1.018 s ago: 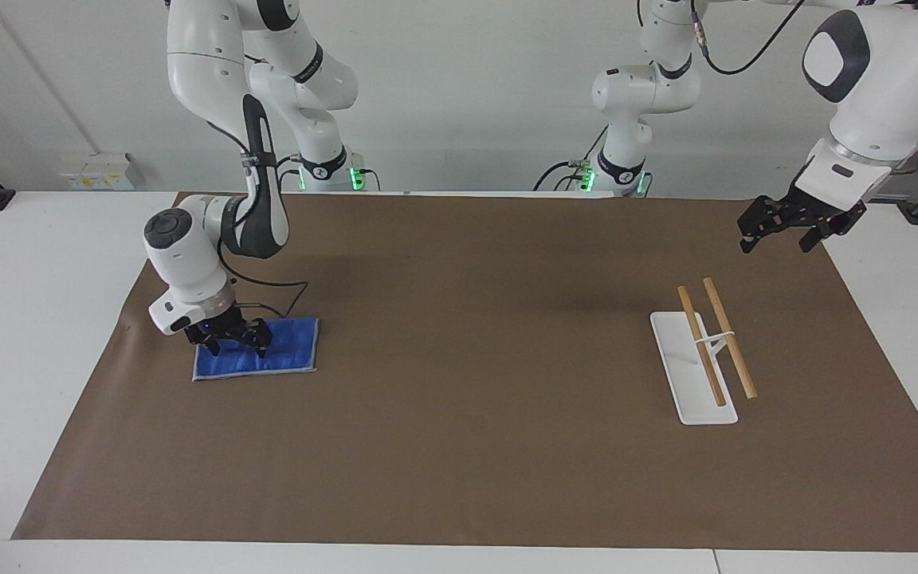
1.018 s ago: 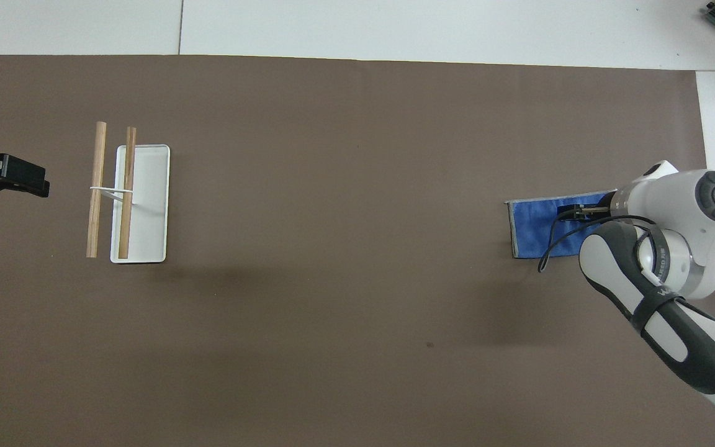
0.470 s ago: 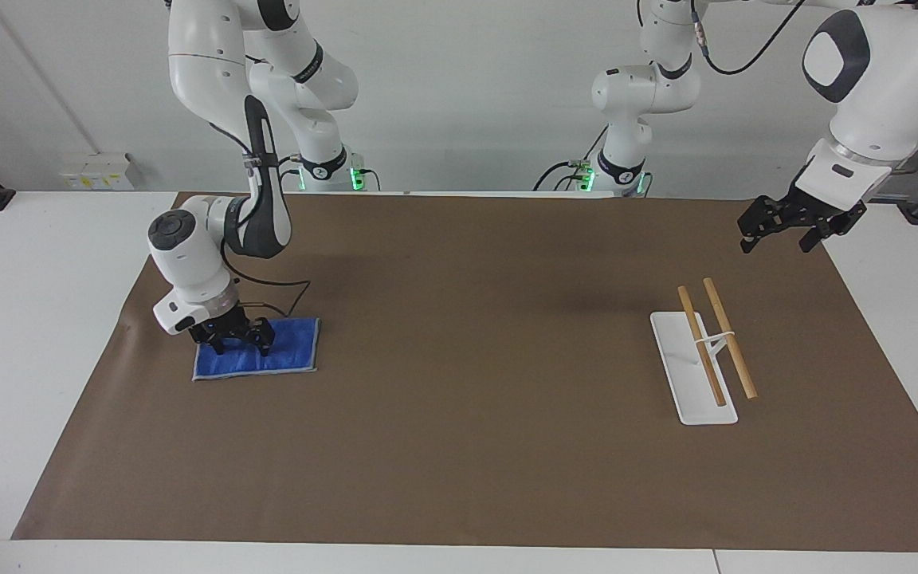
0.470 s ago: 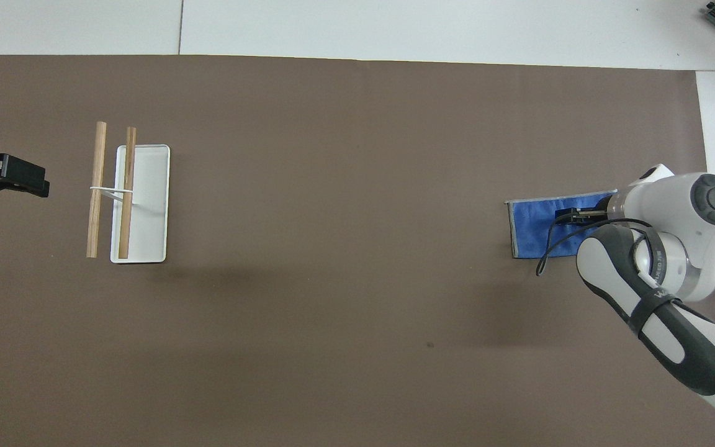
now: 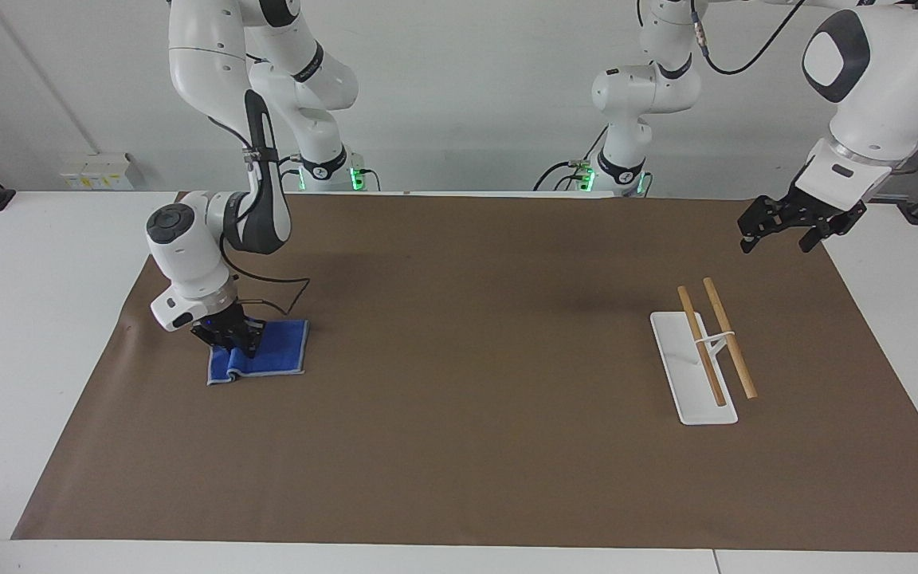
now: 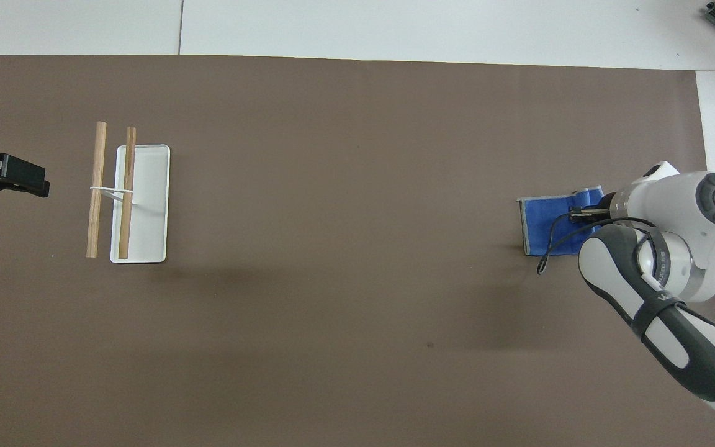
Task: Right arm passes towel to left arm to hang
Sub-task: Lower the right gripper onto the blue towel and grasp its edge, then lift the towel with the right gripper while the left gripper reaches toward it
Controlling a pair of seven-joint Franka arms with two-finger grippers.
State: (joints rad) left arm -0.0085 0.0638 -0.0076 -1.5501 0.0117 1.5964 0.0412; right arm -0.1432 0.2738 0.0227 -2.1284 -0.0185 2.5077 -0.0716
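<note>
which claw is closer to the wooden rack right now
Left. The left claw hangs in the air by the rack at that end of the table. The right claw is down on the blue towel at the right arm's end.

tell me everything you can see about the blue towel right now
The towel is a small bright-blue cloth with thin light-grey edging, lying on the brown table cover at the right arm's end. It is bunched and rumpled where the right gripper is closing on it; the rest lies flat. Nothing else touches it.
</note>
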